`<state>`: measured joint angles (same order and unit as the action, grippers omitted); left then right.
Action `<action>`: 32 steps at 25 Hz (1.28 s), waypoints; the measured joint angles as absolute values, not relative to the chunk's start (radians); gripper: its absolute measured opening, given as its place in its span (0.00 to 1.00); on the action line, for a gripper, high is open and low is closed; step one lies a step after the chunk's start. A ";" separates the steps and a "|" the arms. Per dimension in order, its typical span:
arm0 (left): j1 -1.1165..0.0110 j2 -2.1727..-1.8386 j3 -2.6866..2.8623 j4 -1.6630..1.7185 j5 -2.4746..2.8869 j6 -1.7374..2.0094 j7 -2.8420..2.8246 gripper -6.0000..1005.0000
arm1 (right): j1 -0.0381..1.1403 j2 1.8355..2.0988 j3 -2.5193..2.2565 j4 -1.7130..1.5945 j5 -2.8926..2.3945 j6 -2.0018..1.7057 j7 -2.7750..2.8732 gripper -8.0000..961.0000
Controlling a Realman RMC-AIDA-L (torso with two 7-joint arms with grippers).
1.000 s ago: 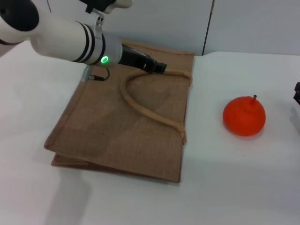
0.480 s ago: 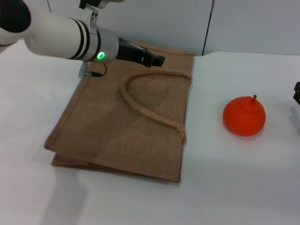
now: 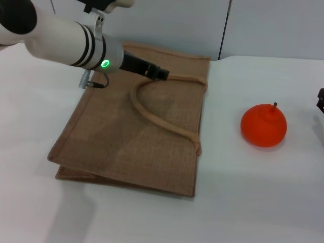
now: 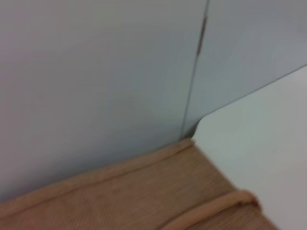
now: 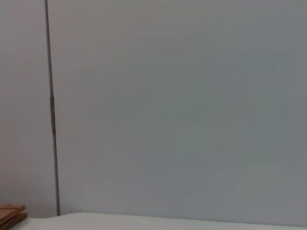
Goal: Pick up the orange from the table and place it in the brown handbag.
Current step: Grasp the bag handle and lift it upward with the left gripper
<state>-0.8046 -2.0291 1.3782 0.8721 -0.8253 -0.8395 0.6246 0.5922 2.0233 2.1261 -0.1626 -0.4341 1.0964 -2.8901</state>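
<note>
Risk of lifting only the upper handle (image 3: 152, 114) while the brown handbag (image 3: 126, 147) lies flat and shut, leaving no mouth for the orange (image 3: 263, 125). Left gripper (image 3: 161, 74) at the bag's far edge; how far open the fingers are, cannot tell. Orange well right of the bag, on white table (image 3: 253, 202); right gripper (image 3: 321, 100) barely visible beyond it. Pale wall panels (image 5: 182, 105) behind.

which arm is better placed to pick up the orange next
Right, probably. The orange sits on the table at the robot's right, near the right claw at that edge. The left claw is over the brown handbag, by its handle.
</note>
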 joint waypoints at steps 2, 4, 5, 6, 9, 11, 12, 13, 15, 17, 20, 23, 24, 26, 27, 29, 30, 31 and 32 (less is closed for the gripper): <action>-0.804 -2.029 1.372 0.871 -0.790 -0.844 0.592 0.60 | 0.592 2.023 2.126 -0.163 -0.434 1.096 -2.890 0.83; -0.801 -2.029 1.361 0.871 -0.770 -0.851 0.574 0.60 | 0.592 2.023 2.126 -0.163 -0.434 1.097 -2.890 0.83; -0.799 -2.029 1.353 0.871 -0.766 -0.857 0.569 0.60 | 0.592 2.023 2.126 -0.163 -0.434 1.097 -2.890 0.83; -0.799 -2.028 1.347 0.873 -0.763 -0.861 0.566 0.60 | 0.592 2.023 2.126 -0.163 -0.434 1.097 -2.890 0.83; -0.797 -2.026 1.331 0.875 -0.762 -0.873 0.560 0.60 | 0.592 2.023 2.126 -0.163 -0.434 1.097 -2.890 0.83; -0.796 -2.026 1.320 0.874 -0.761 -0.882 0.557 0.60 | 0.592 2.023 2.126 -0.163 -0.434 1.097 -2.890 0.83; -0.796 -2.025 1.318 0.873 -0.761 -0.883 0.554 0.60 | 0.592 2.023 2.126 -0.163 -0.434 1.098 -2.889 0.83; -0.796 -2.025 1.317 0.871 -0.760 -0.883 0.551 0.60 | 0.592 2.023 2.126 -0.163 -0.434 1.099 -2.889 0.83; -0.796 -2.025 1.317 0.869 -0.755 -0.883 0.542 0.60 | 0.592 2.023 2.126 -0.163 -0.434 1.102 -2.889 0.83; -0.793 -2.025 1.316 0.866 -0.748 -0.880 0.535 0.60 | 0.592 2.023 2.126 -0.163 -0.434 1.105 -2.889 0.83; -0.788 -2.025 1.314 0.857 -0.746 -0.871 0.536 0.60 | 0.592 2.023 2.126 -0.163 -0.434 1.106 -2.889 0.83; -0.785 -2.025 1.292 0.838 -0.746 -0.865 0.543 0.60 | 0.592 2.023 2.126 -0.163 -0.434 1.107 -2.889 0.83; -0.785 -2.025 1.284 0.830 -0.746 -0.864 0.546 0.60 | 0.592 2.023 2.126 -0.163 -0.434 1.107 -2.889 0.83; -0.786 -2.026 1.272 0.816 -0.748 -0.860 0.551 0.60 | 0.593 2.023 2.126 -0.163 -0.434 1.107 -2.888 0.83; -0.786 -2.026 1.269 0.810 -0.750 -0.857 0.554 0.60 | 0.593 2.023 2.126 -0.163 -0.434 1.107 -2.888 0.83; -0.787 -2.026 1.267 0.796 -0.754 -0.851 0.560 0.60 | 0.593 2.023 2.126 -0.163 -0.434 1.107 -2.888 0.83; -0.788 -2.025 1.266 0.790 -0.755 -0.849 0.561 0.60 | 0.594 2.023 2.126 -0.163 -0.434 1.107 -2.888 0.83; -0.790 -2.025 1.266 0.781 -0.756 -0.847 0.561 0.60 | 0.594 2.023 2.126 -0.163 -0.434 1.107 -2.888 0.83; -0.792 -2.024 1.266 0.773 -0.756 -0.845 0.561 0.60 | 0.594 2.023 2.125 -0.163 -0.434 1.107 -2.888 0.83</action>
<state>-0.7922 -2.0241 1.2660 0.7732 -0.7556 -0.8450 0.5611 0.5940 2.0233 2.1253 -0.1625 -0.4341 1.1065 -2.8884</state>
